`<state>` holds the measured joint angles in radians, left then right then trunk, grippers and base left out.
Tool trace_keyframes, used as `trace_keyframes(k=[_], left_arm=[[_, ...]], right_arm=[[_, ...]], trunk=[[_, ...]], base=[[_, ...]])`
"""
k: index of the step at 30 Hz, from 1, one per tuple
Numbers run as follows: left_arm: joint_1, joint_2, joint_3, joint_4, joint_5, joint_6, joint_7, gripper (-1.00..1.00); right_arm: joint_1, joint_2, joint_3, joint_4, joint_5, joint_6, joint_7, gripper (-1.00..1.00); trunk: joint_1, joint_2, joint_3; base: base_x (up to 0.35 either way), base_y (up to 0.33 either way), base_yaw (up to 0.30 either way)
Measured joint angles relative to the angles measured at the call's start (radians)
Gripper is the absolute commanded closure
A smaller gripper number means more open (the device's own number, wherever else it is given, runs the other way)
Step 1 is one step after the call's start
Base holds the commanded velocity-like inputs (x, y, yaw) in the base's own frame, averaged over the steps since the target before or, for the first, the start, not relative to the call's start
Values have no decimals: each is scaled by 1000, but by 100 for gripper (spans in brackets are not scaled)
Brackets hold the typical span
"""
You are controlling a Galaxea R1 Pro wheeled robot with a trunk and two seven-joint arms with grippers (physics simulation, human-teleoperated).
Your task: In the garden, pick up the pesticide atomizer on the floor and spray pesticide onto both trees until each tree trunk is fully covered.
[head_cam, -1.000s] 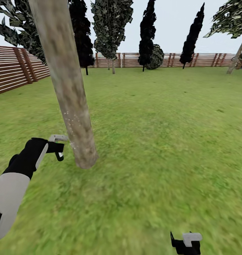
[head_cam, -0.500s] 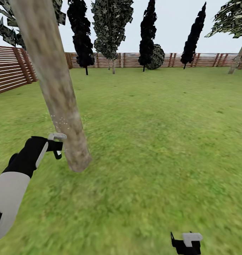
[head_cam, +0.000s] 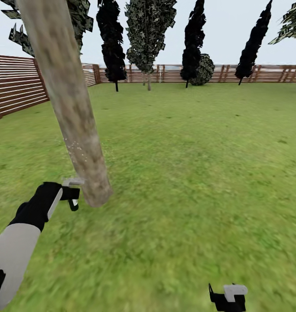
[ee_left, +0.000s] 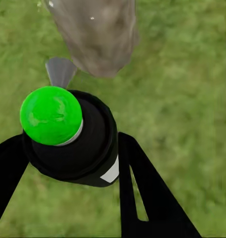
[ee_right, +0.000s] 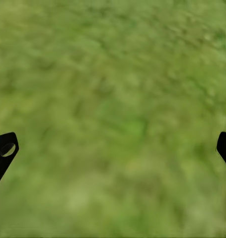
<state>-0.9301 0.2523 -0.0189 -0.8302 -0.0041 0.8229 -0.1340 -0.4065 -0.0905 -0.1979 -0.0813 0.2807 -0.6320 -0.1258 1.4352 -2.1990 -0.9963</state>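
One tree trunk [head_cam: 74, 117] cut off up top, crown mostly hidden. Left gripper [ee_left: 73, 163] clamped on pesticide atomizer [ee_left: 68, 136], nozzle just beside trunk base. Right gripper [ee_right: 113, 148] spread wide over grass [head_cam: 200, 173], empty.

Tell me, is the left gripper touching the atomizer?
Touching. The left wrist view shows the left gripper with both fingers pressed against the atomizer.

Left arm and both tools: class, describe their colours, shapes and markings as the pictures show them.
The left arm has a light grey forearm shell and a black wrist section with a pale stripe. The left tool has a light grey block at its base and thin, flat black fingers. The right tool is black with a light grey block; its black fingertips are rounded, one with an oval hole.
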Motion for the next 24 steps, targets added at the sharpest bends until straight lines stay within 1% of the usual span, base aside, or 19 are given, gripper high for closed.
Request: trace_keyframes(k=[1,2,4,6,8,10,11,12,14,15,16,18,20,22,23,24], left_arm=[[0,-19,2,1,0,-1,0,100],[0,-24,4,2,-8,-1,0,100],[-1,-27,6,1,-9,-1,1,100],[-1,-25,8,1,-12,-1,1,100],[4,-5,8,12,-19,-3,1,100],[24,43,26,23,-28,-5,20,100],[31,59,42,24,-23,-5,30,100],[48,71,62,25,-22,-13,36,100],[73,77,76,31,-14,-60,40,100],[80,74,76,44,-11,-74,41,100],[84,65,75,66,-6,-85,42,100],[86,23,74,84,-1,-90,42,100],[86,4,74,84,-7,-91,42,100],[85,-1,76,77,-11,-91,42,100],[85,1,75,76,-13,-91,42,100],[85,9,78,77,-19,-92,42,100]], right_arm=[[0,0,0,0,0,0,0,-100],[0,0,0,0,0,0,0,-100],[0,0,0,0,0,0,0,-100],[0,0,0,0,0,0,0,-100],[0,0,0,0,0,0,0,-100],[0,0,0,0,0,0,0,-100],[0,0,0,0,0,0,0,-100],[0,0,0,0,0,0,0,-100],[0,0,0,0,0,0,0,-100],[0,0,0,0,0,0,0,-100],[0,0,0,0,0,0,0,-100],[0,0,0,0,0,0,0,-100],[0,0,0,0,0,0,0,-100],[0,0,0,0,0,0,0,-100],[0,0,0,0,0,0,0,-100],[0,0,0,0,0,0,0,-100]], trunk=[[0,0,0],[0,0,0],[0,0,0],[0,0,0],[0,0,0],[0,0,0],[0,0,0],[0,0,0],[0,0,0],[0,0,0],[0,0,0],[0,0,0],[0,0,0],[0,0,0],[0,0,0],[0,0,0]], base=[[159,-251,14],[174,-242,7],[191,-231,2],[199,-227,0],[200,-226,0],[188,-226,7],[173,-226,109],[169,-226,186],[168,-226,242],[168,-226,269],[169,-226,274],[169,-226,276],[182,-226,276],[214,-213,198],[227,-205,43],[229,-203,22]])
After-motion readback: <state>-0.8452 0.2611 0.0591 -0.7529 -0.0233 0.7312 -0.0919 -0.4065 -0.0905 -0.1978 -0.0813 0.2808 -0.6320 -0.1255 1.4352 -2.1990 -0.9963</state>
